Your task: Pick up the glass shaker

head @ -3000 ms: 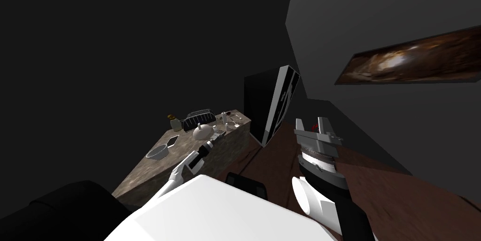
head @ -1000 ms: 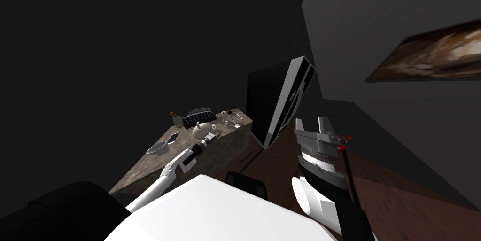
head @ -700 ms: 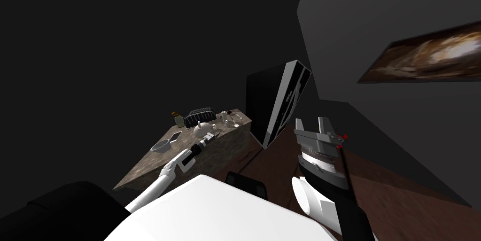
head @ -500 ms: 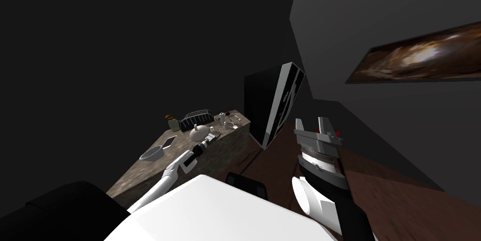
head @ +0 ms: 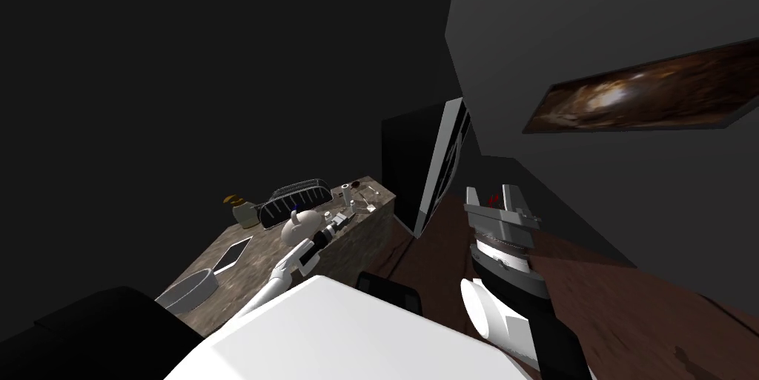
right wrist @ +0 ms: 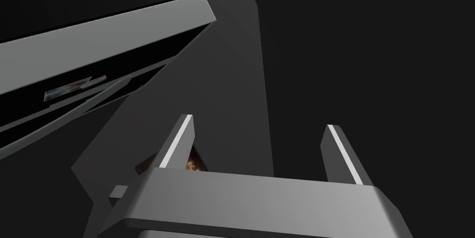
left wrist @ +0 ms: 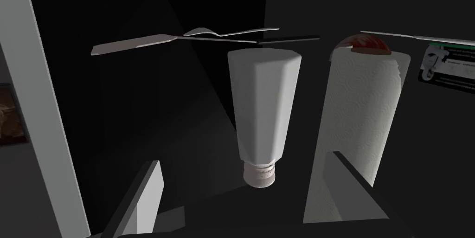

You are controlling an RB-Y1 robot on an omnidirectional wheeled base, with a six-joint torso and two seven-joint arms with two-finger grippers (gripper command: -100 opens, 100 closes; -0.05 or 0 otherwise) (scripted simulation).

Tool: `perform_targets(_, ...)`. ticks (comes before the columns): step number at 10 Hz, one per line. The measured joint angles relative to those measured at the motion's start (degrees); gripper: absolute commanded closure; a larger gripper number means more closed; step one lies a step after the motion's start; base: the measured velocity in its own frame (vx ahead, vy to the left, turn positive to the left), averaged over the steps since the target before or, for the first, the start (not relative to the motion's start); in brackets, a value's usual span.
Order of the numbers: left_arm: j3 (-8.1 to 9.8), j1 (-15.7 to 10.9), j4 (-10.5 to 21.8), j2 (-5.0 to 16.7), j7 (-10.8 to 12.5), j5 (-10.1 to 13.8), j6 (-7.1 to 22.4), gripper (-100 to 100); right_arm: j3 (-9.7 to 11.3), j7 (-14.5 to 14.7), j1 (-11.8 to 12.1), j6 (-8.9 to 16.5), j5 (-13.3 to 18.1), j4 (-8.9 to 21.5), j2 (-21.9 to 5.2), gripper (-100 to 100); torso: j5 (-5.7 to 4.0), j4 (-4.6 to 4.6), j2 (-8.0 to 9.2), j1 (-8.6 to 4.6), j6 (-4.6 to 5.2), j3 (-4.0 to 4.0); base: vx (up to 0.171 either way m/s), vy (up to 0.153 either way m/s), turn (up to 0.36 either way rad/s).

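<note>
Dim room, stone-looking counter [head: 230, 279]. Left gripper [left wrist: 243, 161] is spread wide and empty, lined up on the shaker [left wrist: 264, 100] near the counter's far end, not touching it yet. I'd push straight in and squeeze the faceted body, as the paper towel roll [left wrist: 362, 110] is just beside it. Right gripper [right wrist: 259, 121] is open and empty too. The card [left wrist: 447, 66] further back has print I can't read.

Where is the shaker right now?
In the left wrist view, the shaker sits just ahead of the open left gripper, centred in front of it, with the paper towel roll close beside it.
</note>
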Motion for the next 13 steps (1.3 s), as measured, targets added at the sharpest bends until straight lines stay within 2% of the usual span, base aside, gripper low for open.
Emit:
perform_targets(1,-0.08,-0.1,0.1,-0.1,0.0,0.0,-0.2,0,0.0,0.0,0.0,0.0,0.0,0.0,0.0,0,-0.07,0.04,0.24,-0.25,-0.05,0.13,0.012,0.01,0.006)
perform_targets(2,-0.07,-0.1,0.1,-0.1,0.0,0.0,-0.2,-100,0.0,0.0,0.0,0.0,0.0,0.0,0.0,0,-0.1,0.09,0.43,-0.39,-0.04,0.24,0.008,-0.05,-0.059)
perform_targets(3,-0.24,-0.8,1.4,0.9,-0.1,1.0,-1.4,-100,0.0,0.0,0.0,0.0,0.0,0.0,0.0,0,-0.15,0.11,0.5,-0.61,-0.02,0.28,0.009,-0.067,-0.029)
perform_targets(5,-0.31,-1.3,4.1,1.5,-0.3,1.8,-3.1,-100,0.0,0.0,0.0,0.0,0.0,0.0,0.0,0,-0.16,0.12,0.55,-0.65,-0.04,0.31,0.004,-0.062,-0.03)
perform_targets(8,-0.74,-3.6,9.5,4.5,-0.4,4.7,-7.2,-100,0.0,0.0,0.0,0.0,0.0,0.0,0.0,0,-0.2,0.12,0.54,-0.81,-0.02,0.31,0.007,-0.082,-0.033)
perform_targets(12,-1.07,-5.4,16.4,6.6,-0.8,7.3,-11.7,-100,0.0,0.0,0.0,0.0,0.0,0.0,0.0,0,-0.18,0.11,0.53,-0.72,-0.04,0.3,0.009,-0.066,-0.035)
perform_targets(13,-1.28,-6.2,18.0,8.0,-0.7,8.5,-13.1,-100,0.0,0.0,0.0,0.0,0.0,0.0,0.0,0,-0.2,0.12,0.56,-0.81,-0.02,0.32,0.004,-0.081,-0.024)
